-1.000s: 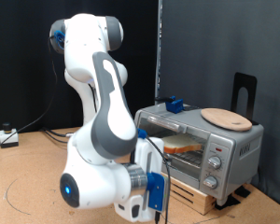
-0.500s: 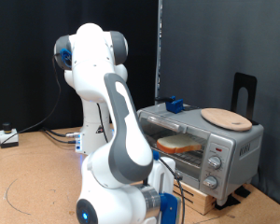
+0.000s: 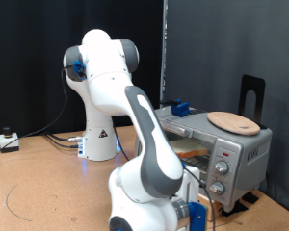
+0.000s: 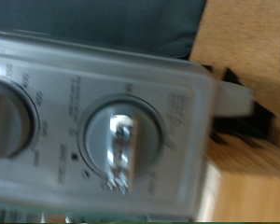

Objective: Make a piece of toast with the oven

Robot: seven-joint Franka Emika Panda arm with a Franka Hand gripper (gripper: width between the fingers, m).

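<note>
The silver-grey oven (image 3: 231,146) stands on a wooden crate at the exterior view's right, with its knobs (image 3: 220,168) down its right panel. The piece of toast (image 3: 195,149) shows inside it on the rack, partly hidden by my arm. My hand (image 3: 196,214) is low at the exterior view's bottom, just in front of the oven's lower front; its fingers do not show clearly. The wrist view is filled by the oven's knob panel (image 4: 177,112), with one silver knob (image 4: 121,145) in the middle and another (image 4: 5,117) at the edge. No fingers show there.
A round light wooden board (image 3: 233,121) lies on the oven's top. A small blue object (image 3: 180,107) sits on the oven's top, at the back left. A black stand (image 3: 250,96) rises at the back right. Cables lie on the wooden table (image 3: 39,183) at the left.
My arm has swung towards the exterior view's right and downward. The hand has moved from the bottom middle to the oven's lower front, and the arm now hides more of the toast.
</note>
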